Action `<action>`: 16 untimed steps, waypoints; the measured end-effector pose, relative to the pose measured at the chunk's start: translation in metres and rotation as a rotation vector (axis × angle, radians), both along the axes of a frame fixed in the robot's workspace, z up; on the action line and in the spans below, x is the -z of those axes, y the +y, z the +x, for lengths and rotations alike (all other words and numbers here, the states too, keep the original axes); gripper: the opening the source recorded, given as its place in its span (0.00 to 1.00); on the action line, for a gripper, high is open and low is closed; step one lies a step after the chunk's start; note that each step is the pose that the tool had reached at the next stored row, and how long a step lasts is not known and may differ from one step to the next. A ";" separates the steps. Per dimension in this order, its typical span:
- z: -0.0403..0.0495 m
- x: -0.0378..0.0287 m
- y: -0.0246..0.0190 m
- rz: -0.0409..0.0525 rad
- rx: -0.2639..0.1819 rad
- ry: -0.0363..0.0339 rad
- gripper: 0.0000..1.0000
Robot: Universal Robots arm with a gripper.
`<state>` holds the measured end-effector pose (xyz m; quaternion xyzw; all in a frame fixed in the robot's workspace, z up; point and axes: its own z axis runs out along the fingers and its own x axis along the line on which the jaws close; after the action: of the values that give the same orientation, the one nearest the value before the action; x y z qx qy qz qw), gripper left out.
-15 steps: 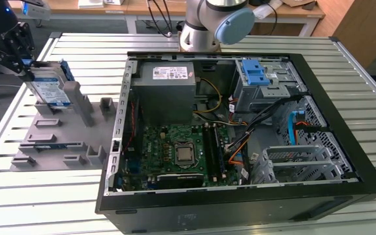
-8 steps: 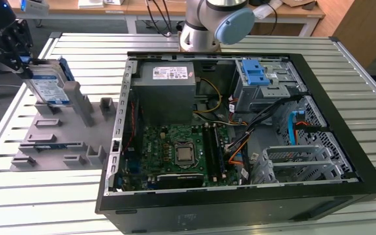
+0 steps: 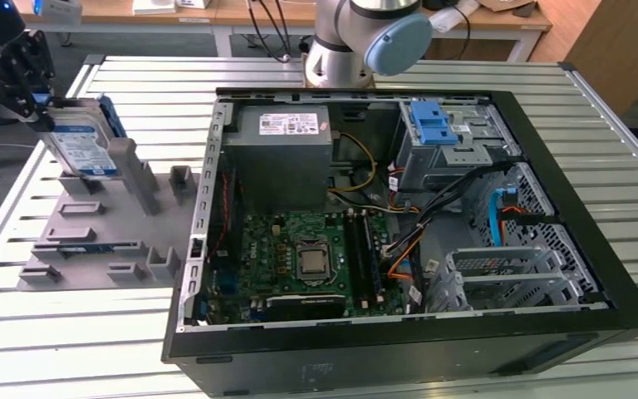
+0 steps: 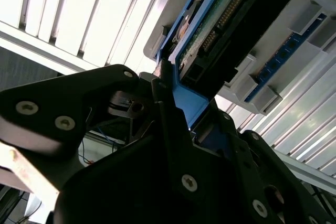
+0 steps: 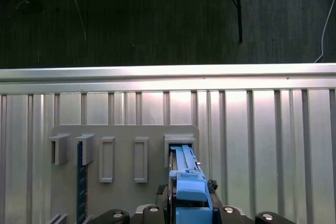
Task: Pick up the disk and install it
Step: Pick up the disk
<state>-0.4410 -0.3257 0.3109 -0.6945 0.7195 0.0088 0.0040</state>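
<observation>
At the exterior view's left we see the gripper clamped on the blue rail of the disk; the disk stands upright at the grey rack, beside the open computer case.
</observation>
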 end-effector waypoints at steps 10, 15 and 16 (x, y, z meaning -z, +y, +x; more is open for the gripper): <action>0.0000 -0.0034 0.0000 -0.0001 0.000 0.0001 0.37; 0.0000 -0.0055 0.0000 -0.0001 0.000 0.0001 0.37; 0.0000 -0.0060 0.0000 -0.0001 0.000 0.0002 0.37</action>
<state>-0.4410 -0.3257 0.3169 -0.6945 0.7195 0.0088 0.0039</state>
